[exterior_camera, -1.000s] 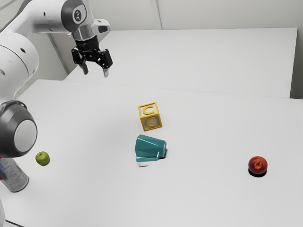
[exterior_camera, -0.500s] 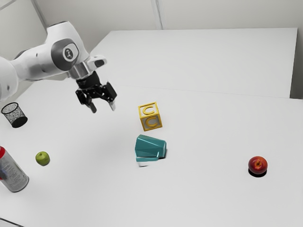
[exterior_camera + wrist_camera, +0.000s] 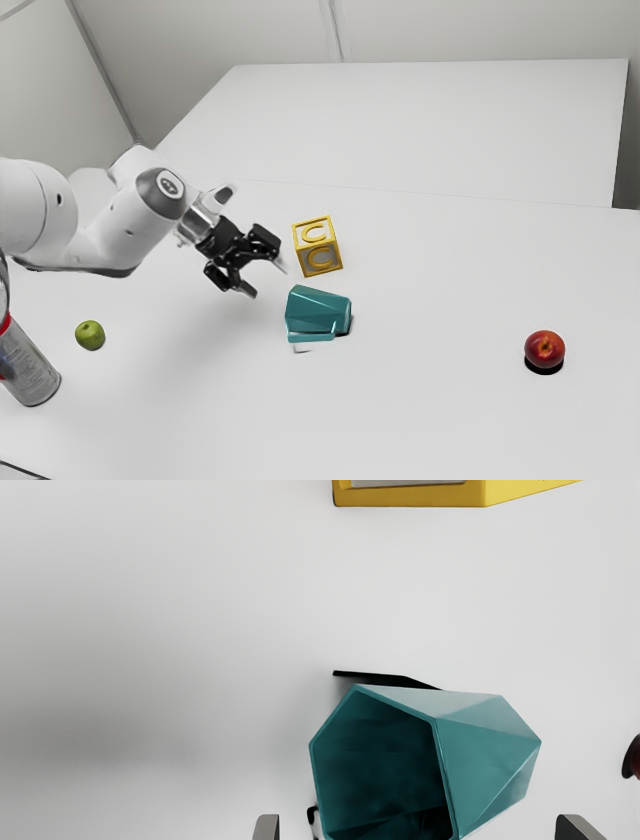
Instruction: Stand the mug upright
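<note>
As I lean in over the white table (image 3: pixel 440 420), here's the count: one gripper (image 3: pixel 266 280), mine, two fingers (image 3: pixel 267 828) spread wide, nothing pinched between them. One teal mug (image 3: pixel 318 312), and it's down on its side on the tabletop, near my fingertips, mouth turned towards me! One yellow-framed letter block (image 3: pixel 317 246) sits beside it, just apart. Two round fruits: one red apple (image 3: pixel 545 349), out towards the exterior view's right, and one green fruit (image 3: pixel 90 335), over on the exterior view's left. One can (image 3: pixel 27 370), grey with red at its upper end, stands at that same side's edge.

Now to the views! From the exterior view I get the green fruit, the can, my white arm (image 3: pixel 120 235) reaching across, the letter C on two faces of the block, and the mug's handle (image 3: pixel 311 338) along its side. Over to the wrist view, and I'm looking straight into the mug's dark hollow (image 3: pixel 382 765), its angular rim framing it, the mug lying across the space between the lines of my two fingertips. A sliver of the red apple peeks in beyond the mug's base end.
</note>
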Tool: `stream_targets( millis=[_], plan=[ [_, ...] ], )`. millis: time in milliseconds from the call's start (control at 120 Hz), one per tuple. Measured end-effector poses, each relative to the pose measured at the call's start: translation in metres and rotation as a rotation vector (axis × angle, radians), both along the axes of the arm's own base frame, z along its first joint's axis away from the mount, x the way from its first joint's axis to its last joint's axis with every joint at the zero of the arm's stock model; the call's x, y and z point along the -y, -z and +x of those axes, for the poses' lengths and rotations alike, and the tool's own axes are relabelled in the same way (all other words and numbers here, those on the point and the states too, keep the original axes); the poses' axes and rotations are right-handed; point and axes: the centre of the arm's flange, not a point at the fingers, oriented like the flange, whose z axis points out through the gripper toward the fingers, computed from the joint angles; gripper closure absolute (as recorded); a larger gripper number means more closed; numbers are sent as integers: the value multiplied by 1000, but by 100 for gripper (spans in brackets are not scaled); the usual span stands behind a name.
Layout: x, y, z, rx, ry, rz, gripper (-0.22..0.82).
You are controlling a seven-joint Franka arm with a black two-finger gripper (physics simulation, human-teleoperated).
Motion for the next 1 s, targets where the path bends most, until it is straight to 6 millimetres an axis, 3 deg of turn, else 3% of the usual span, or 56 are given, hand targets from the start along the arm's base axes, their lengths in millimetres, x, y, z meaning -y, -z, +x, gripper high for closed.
stream_targets(
  millis=[442, 658, 875, 1000],
  plan=[
    [23, 31, -8, 109, 73, -227, 0],
    [37, 55, -11, 116, 135, -291, 0],
    [48, 58, -11, 170, 175, -336, 3],
    [53, 57, -10, 202, 194, -349, 9]
  ],
)
